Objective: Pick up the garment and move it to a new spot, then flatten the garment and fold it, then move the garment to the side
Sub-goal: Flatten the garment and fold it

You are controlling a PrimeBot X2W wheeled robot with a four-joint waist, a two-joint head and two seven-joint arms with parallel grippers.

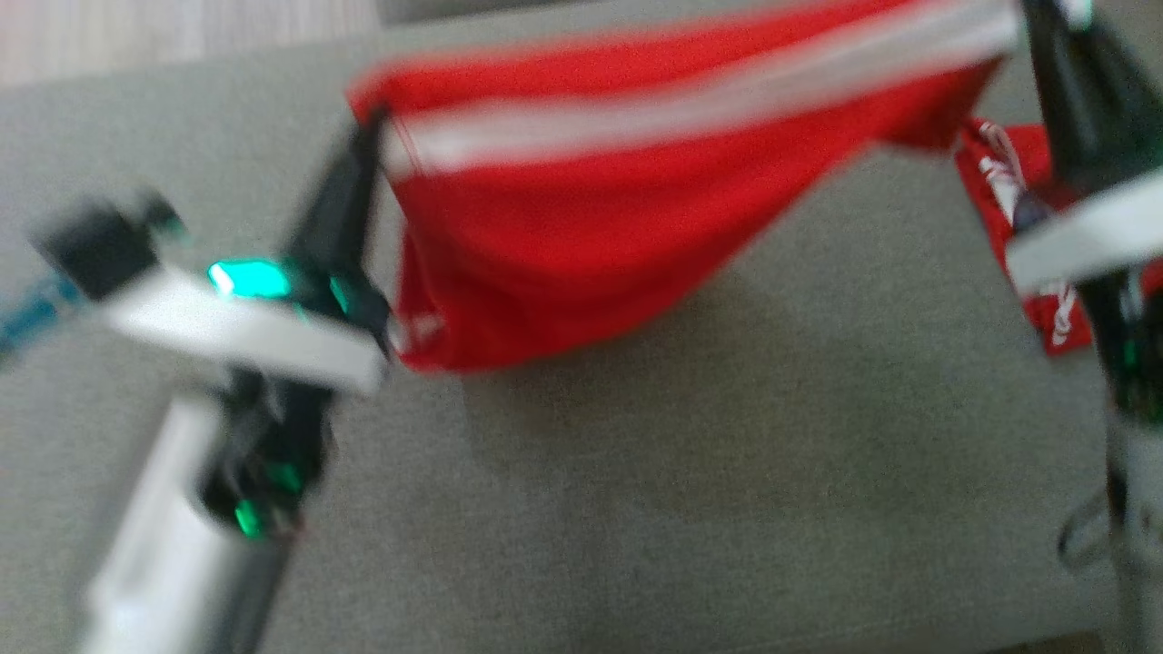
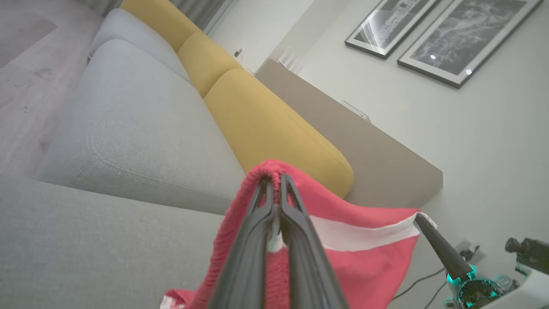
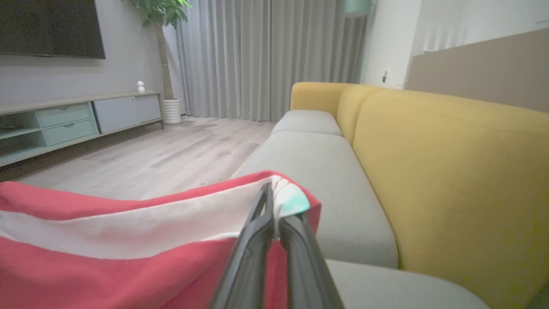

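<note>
The garment point(image 1: 591, 227) is red with a broad white stripe, and it hangs stretched between my two grippers above the grey sofa seat point(image 1: 727, 472). My left gripper point(image 1: 368, 127) is shut on its left corner, the cloth bunched over the fingertips of that gripper point(image 2: 274, 178). Over at the upper right, my right gripper point(image 1: 1036, 27) is shut on the striped edge, and its own view shows the gripper point(image 3: 274, 195) pinching the white band. A separate red garment with white cords point(image 1: 999, 182) lies on the seat beside the right arm. The head view is blurred.
Yellow back cushions point(image 3: 450, 163) line the sofa's far side. Wood floor point(image 3: 150, 154), a low TV cabinet point(image 3: 68, 124), a potted plant point(image 3: 165, 56) and curtains point(image 3: 266, 56) lie beyond. Framed pictures point(image 2: 463, 38) hang on the wall.
</note>
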